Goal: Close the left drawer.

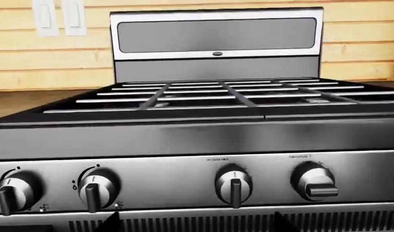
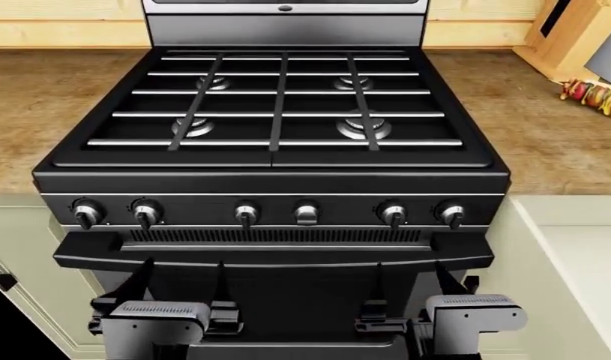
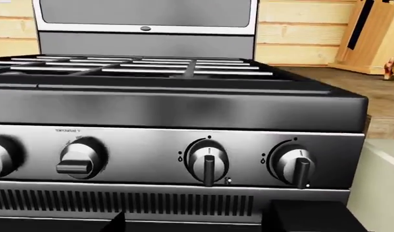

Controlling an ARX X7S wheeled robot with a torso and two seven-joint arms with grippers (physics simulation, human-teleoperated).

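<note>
Left drawer (image 2: pixel 30 247): cream panel left of stove (image 2: pixel 275 187), mostly out of frame; openness unclear.

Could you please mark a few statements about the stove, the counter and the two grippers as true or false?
1. The stove has four burners under its grates. True.
2. The left gripper is shut on a stove knob. False: it hangs open in front of the oven door, touching no knob.
3. Six knobs line the stove's front panel in the head view. True.
4. The right gripper holds a drawer handle. False: it is open and holds nothing.
5. A wooden knife block stands on the counter to the stove's right. True.
6. A pot sits on the front left burner. False: the grates are bare.
</note>
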